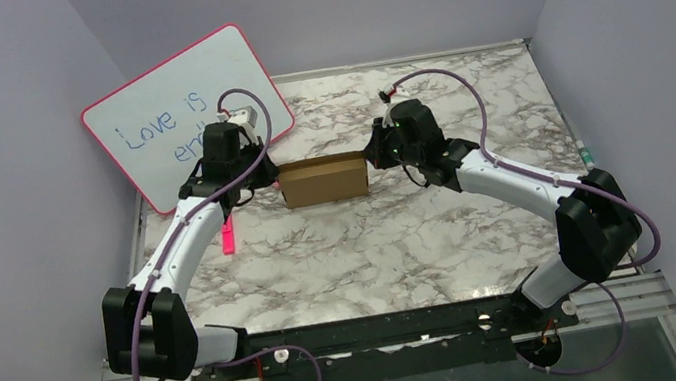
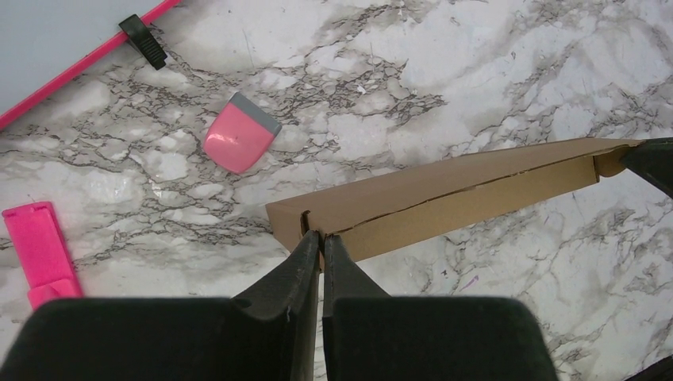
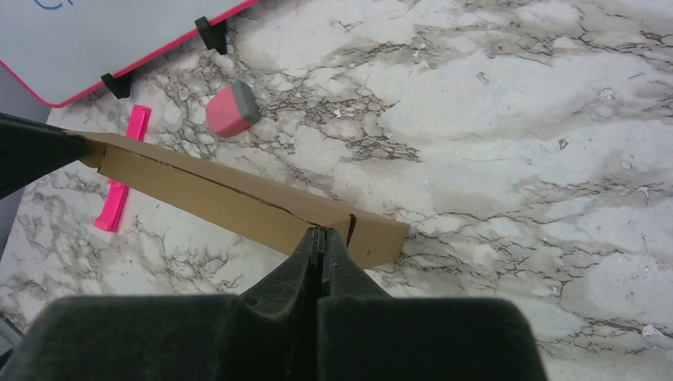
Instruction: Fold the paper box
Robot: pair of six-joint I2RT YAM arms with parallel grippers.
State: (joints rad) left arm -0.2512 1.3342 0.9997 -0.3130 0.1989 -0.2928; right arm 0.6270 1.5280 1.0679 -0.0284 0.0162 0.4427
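Note:
The paper box is a brown cardboard piece held up between my two arms at mid-table, folded over into a long narrow shape. My left gripper is shut on its left end; in the left wrist view the fingertips pinch the box at its edge beside a notch. My right gripper is shut on its right end; in the right wrist view the fingertips pinch the box edge beside a slit.
A pink-framed whiteboard leans at the back left. A pink eraser lies on the marble behind the box, also in the right wrist view. A pink marker lies left of centre. Walls enclose three sides.

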